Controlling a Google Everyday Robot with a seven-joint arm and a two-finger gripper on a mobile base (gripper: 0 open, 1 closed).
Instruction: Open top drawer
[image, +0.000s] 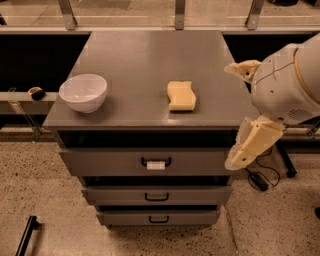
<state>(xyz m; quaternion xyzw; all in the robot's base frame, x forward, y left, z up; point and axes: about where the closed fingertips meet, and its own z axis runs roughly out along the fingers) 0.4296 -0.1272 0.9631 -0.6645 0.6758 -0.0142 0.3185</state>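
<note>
The top drawer (105, 163) is the widest grey drawer of the cabinet, just under the cabinet top. Its black handle (156, 162) carries a small white tag. A dark gap shows above the drawer front. My gripper (229, 116) hangs at the cabinet's right side, level with the cabinet top and the top drawer. It is to the right of the handle and not touching it. Its two cream fingers (250, 145) are spread wide apart and hold nothing.
A white bowl (83, 92) and a yellow sponge (181, 95) lie on the cabinet top (145, 55). Two narrower drawers (157, 196) sit below the top one. A black cable and plug (259, 181) lie on the floor to the right. A black bar (26, 235) lies at lower left.
</note>
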